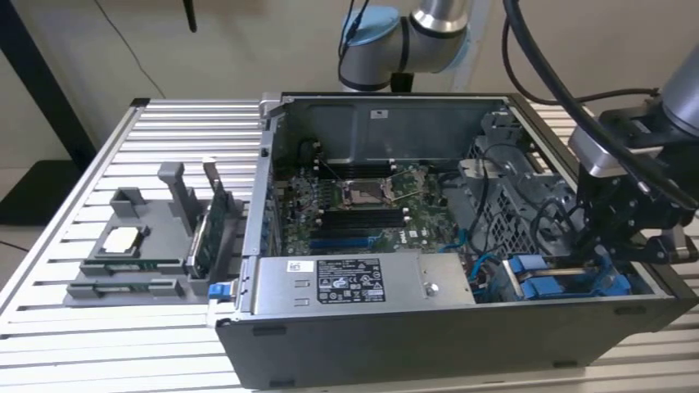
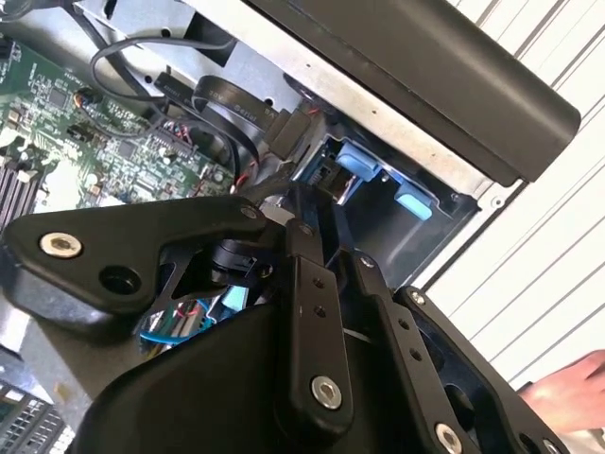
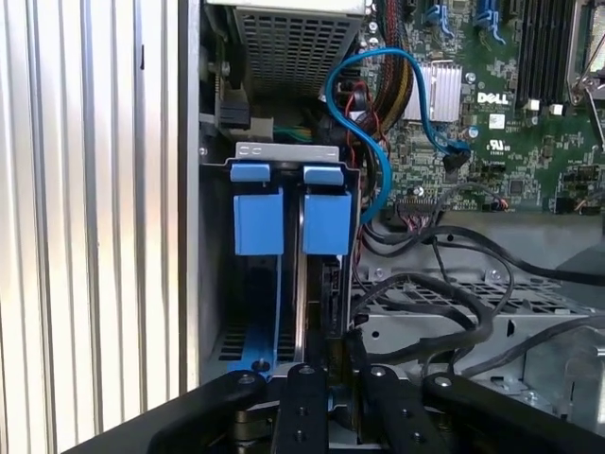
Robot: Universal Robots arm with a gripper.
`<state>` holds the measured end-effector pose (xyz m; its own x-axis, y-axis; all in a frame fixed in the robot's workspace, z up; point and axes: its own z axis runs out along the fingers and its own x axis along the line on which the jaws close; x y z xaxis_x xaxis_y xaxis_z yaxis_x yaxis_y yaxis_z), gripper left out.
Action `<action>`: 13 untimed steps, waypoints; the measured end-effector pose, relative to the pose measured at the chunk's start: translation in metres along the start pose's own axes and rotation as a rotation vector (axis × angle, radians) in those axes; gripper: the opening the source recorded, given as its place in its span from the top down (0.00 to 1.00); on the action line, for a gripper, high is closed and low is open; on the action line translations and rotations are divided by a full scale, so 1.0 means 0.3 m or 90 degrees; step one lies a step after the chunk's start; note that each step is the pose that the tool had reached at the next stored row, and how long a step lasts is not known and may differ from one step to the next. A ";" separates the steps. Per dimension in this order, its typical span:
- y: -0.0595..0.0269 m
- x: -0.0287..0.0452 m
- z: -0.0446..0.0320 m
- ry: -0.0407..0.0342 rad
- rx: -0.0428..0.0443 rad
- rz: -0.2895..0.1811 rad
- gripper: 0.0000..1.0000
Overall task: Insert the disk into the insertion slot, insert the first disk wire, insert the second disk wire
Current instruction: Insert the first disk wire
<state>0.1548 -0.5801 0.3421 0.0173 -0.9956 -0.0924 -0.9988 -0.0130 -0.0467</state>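
Gripper (image 3: 321,383) hangs just over the slot (image 3: 284,151); whether it pinches anything, I cannot tell. Black wires (image 3: 444,293) beside the slot could snag it if it drifts sideways.

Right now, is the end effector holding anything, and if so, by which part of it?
Whether it is holding anything cannot be told, and so neither can by which part. The end effector hangs low at the insertion slot, by its blue tabs, but any part it may grip is hidden.
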 end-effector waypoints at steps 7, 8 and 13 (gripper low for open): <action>0.000 0.000 0.003 -0.0018 0.0034 0.000 0.81; 0.000 0.000 0.004 -0.0018 0.0035 0.000 0.81; 0.004 0.000 0.010 -0.0018 0.0035 0.000 0.81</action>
<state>0.1538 -0.5800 0.3390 0.0174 -0.9953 -0.0951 -0.9986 -0.0124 -0.0522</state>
